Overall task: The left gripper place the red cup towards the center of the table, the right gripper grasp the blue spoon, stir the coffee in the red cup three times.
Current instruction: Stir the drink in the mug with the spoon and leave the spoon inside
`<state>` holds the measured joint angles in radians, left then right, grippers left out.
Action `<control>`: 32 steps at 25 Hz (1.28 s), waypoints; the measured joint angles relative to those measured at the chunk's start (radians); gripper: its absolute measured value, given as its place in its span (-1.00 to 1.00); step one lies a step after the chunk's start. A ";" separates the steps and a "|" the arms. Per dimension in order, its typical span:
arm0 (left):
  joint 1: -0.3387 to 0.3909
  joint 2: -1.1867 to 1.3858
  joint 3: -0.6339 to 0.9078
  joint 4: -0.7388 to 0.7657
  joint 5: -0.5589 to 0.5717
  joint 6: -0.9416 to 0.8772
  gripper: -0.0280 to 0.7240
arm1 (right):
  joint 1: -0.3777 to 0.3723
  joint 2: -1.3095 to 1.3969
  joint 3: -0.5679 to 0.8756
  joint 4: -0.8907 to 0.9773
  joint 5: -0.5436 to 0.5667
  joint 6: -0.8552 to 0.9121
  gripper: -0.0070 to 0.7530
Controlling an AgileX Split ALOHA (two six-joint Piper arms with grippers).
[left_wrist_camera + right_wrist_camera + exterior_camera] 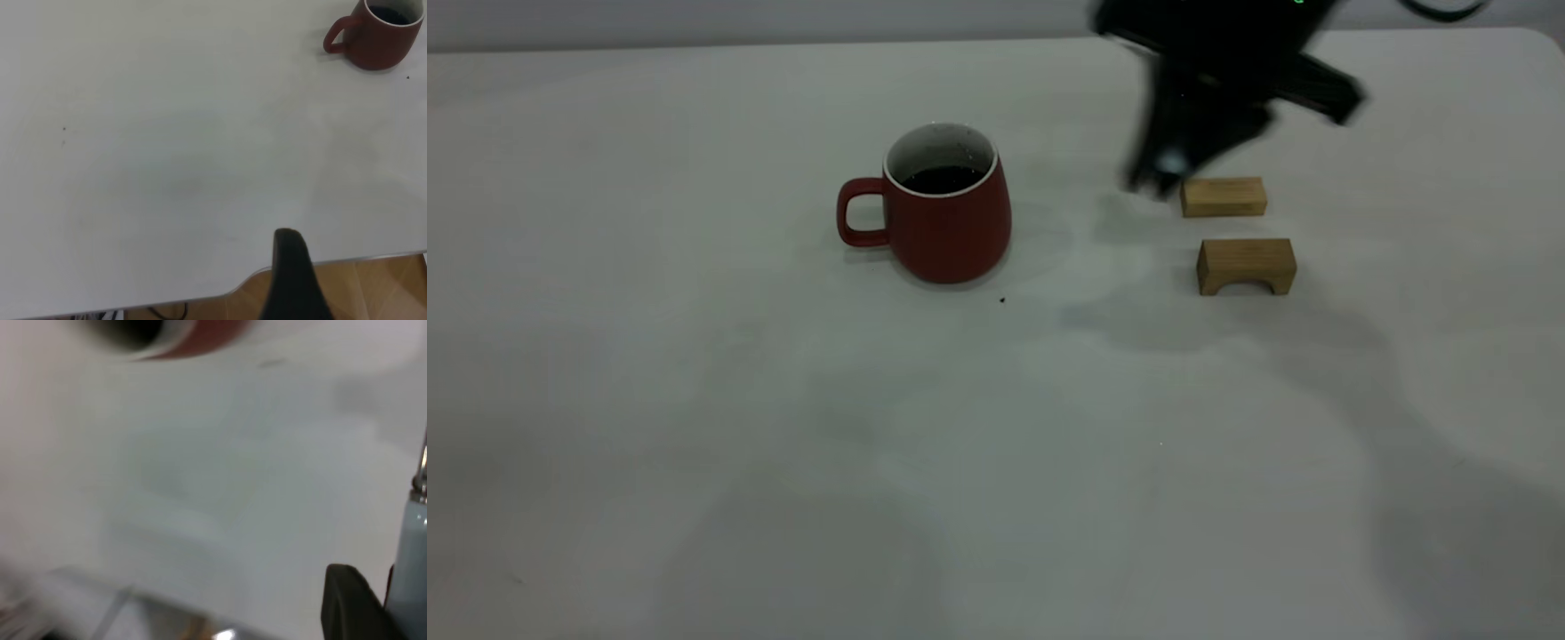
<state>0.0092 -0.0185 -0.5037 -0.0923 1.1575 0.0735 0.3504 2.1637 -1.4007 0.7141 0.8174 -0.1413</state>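
Coffee sits ready in the red cup mid-worktop. Right hand, beside two wooden blocks, grips the blue spoon; left hand's opening cannot be told.

Upright red cup of dark coffee mid-table, handle leftward; pale-blue-handled blue spoon off the table.

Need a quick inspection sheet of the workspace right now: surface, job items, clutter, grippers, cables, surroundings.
Surface: table off-white, a dark speck near the mug.
Job's things: red cup upright near centre, handle toward the left arm's side, coffee inside; blue spoon held in the right gripper.
Clutter: two wooden blocks.
Grippers: right gripper raised beside the blocks, shut on the spoon; left gripper at the table edge.
Cables: one loop at the far edge.
Surroundings: wooden floor.
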 joint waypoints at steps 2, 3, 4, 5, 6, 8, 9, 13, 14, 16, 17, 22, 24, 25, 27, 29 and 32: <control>0.000 0.000 0.000 0.000 0.000 0.000 0.56 | 0.002 0.018 -0.020 0.158 0.053 -0.077 -0.65; 0.000 0.000 0.000 0.000 0.000 0.000 0.56 | 0.002 0.030 -0.028 0.245 0.082 -0.104 -0.65; 0.000 0.000 0.000 0.000 0.000 0.000 0.56 | 0.002 0.039 -0.031 0.330 0.110 -0.133 -0.65; 0.000 0.000 0.000 0.000 0.000 0.000 0.56 | 0.001 0.049 -0.032 0.395 0.132 -0.160 -0.65; 0.000 0.000 0.000 0.000 0.000 0.000 0.56 | 0.001 0.056 -0.033 0.471 0.156 -0.184 -0.65; 0.000 0.000 0.000 0.000 0.000 0.000 0.56 | 0.002 0.066 -0.034 0.599 0.195 -0.213 -0.65; 0.000 0.000 0.000 0.000 0.000 0.000 0.56 | 0.004 0.070 -0.035 0.659 0.210 -0.219 -0.65; 0.000 0.000 0.000 0.000 0.000 0.000 0.56 | 0.016 0.098 -0.035 0.841 0.307 -0.204 -0.65; 0.000 0.000 0.000 0.000 0.000 0.000 0.56 | 0.019 0.105 -0.035 0.890 0.321 -0.199 -0.65; 0.000 0.000 0.000 0.000 0.000 0.000 0.56 | 0.022 0.109 -0.035 0.973 0.327 -0.169 -0.65; 0.000 0.000 0.000 0.000 0.000 0.000 0.56 | 0.022 0.109 -0.035 1.002 0.327 -0.147 -0.65; 0.000 0.000 0.000 0.000 0.000 0.000 0.56 | 0.020 0.109 -0.035 1.035 0.330 0.021 -0.65; 0.000 0.000 0.000 0.000 0.000 0.000 0.56 | 0.020 0.109 -0.035 1.037 0.330 0.118 -0.65; 0.000 0.000 0.000 0.000 0.000 0.000 0.56 | 0.020 0.109 -0.035 1.037 0.330 0.163 -0.65; 0.000 0.000 0.000 0.000 0.000 0.000 0.56 | 0.020 0.109 -0.035 1.038 0.330 0.281 -0.65; 0.000 0.000 0.000 0.000 0.000 0.000 0.56 | 0.020 0.109 -0.035 1.039 0.330 0.399 -0.65; 0.000 0.000 0.000 0.000 0.000 0.000 0.56 | 0.020 0.109 -0.035 1.039 0.330 0.567 -0.65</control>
<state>0.0092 -0.0185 -0.5037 -0.0923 1.1575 0.0735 0.3702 2.2724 -1.4357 1.7533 1.1475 0.4257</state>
